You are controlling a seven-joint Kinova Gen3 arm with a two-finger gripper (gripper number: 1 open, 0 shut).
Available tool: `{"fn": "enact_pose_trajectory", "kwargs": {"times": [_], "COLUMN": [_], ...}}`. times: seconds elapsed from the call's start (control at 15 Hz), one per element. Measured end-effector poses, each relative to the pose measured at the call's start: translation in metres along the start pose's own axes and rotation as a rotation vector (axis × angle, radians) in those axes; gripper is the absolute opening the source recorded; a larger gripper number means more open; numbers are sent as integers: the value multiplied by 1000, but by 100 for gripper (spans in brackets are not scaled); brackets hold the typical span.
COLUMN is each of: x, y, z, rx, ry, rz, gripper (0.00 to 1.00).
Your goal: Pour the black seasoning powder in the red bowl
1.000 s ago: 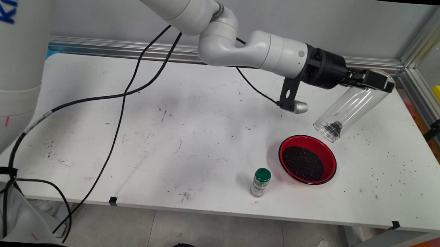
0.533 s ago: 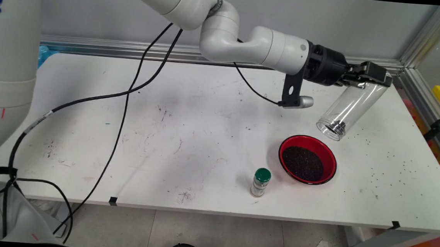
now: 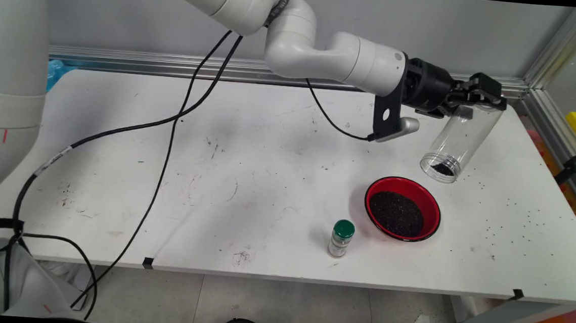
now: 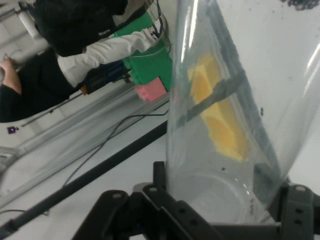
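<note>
- While you look, your pincer is clamped on the closed end of a clear jar, held tilted mouth-down in the air with a few dark grains at its mouth.
- No writing on it reads.
- Your arm reaches out nearly level.
- Below the pincer sit a red bowl of dark grains and a green-capped bottle on the scuffed white table.
</note>
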Motion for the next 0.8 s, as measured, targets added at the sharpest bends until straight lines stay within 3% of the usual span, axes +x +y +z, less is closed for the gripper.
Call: {"fn": "enact_pose_trajectory", "kwargs": {"times": [0.8], "x": [-6], "y": [4], "z": [2], "rx": [-65], "ry": [12], "rz": [-250], "gripper": [0]}}
